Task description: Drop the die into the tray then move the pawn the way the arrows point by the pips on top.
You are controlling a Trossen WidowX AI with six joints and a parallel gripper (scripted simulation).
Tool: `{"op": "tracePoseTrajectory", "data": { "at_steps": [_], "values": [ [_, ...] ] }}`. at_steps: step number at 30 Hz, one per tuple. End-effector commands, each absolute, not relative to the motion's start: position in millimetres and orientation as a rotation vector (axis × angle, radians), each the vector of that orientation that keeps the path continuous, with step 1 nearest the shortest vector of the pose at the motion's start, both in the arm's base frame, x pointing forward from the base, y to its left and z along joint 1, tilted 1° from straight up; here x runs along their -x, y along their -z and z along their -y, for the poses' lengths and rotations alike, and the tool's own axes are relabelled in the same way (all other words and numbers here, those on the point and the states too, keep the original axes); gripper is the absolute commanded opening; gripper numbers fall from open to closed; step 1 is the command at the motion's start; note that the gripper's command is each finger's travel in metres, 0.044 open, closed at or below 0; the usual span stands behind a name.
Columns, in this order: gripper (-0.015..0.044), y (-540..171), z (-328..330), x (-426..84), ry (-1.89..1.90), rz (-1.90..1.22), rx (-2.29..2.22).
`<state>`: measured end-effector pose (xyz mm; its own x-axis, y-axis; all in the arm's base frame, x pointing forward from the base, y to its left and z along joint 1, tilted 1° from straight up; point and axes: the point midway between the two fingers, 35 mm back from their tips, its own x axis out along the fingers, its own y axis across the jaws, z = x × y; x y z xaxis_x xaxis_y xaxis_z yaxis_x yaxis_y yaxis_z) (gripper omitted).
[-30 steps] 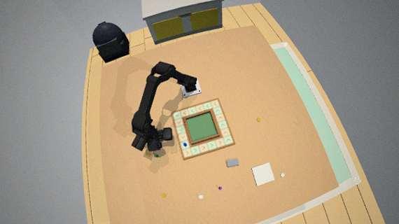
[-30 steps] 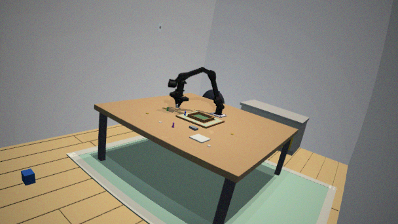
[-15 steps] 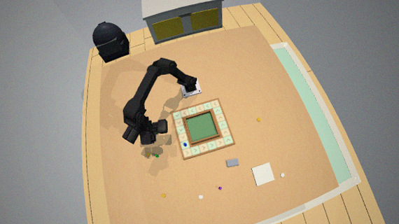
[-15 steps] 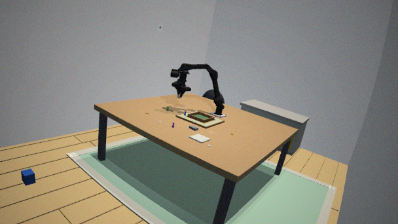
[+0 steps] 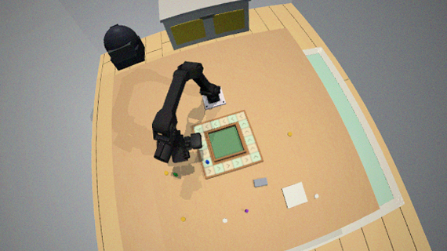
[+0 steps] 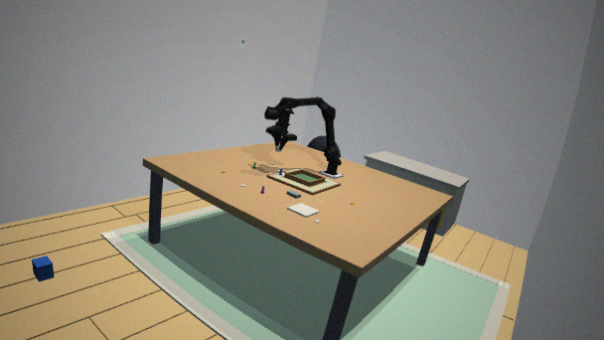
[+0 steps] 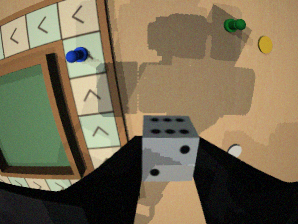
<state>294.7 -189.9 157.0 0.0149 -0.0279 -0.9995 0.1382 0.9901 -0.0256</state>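
Right, die (image 7: 169, 149) is clamped between the two black fingers of the gripper (image 7: 170, 163), lifted off the table (image 6: 377, 219). Wrist view shows a six-pip face toward the top of the frame and a two-pip face toward the camera. It sits squarely at the fingertips, no visible tilt.

Key relation: the dice tray (image 7: 29, 119), the green well in the middle of the board (image 5: 257, 156), lies to one side of the held die, left in the wrist view. Die is not over the tray yet; it hangs just outside the board's outer edge, beside the side column of arrow squares. Exterior view shows the gripper well above the table and short of the board.

Judgement: next move is a sideways carry across the ring of squares until the die is over the green, then release.

Blue pawn (image 7: 77, 55) stands on a ring square near the board's corner, just beside the carry path, so keep height to avoid clipping it.

Outside the board: green pawn (image 7: 234, 26) and yellow token (image 7: 265, 44), away from the tray side. Leave them alone.
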Motion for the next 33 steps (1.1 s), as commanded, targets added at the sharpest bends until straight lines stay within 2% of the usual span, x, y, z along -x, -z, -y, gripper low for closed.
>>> {"op": "tracePoseTrajectory", "data": {
  "at_steps": [1, 14, 27, 33],
  "values": [
    [0.0000, -151, 162, -299, 0.112, -1.553, -0.083],
    [0.0000, -136, 83, -299, 0.067, -1.555, -0.051],
    [0.0000, -119, 12, -278, 0.023, -1.559, -0.017],
    [0.0000, -116, 5, -275, 0.018, -1.560, -0.013]
  ]
}}
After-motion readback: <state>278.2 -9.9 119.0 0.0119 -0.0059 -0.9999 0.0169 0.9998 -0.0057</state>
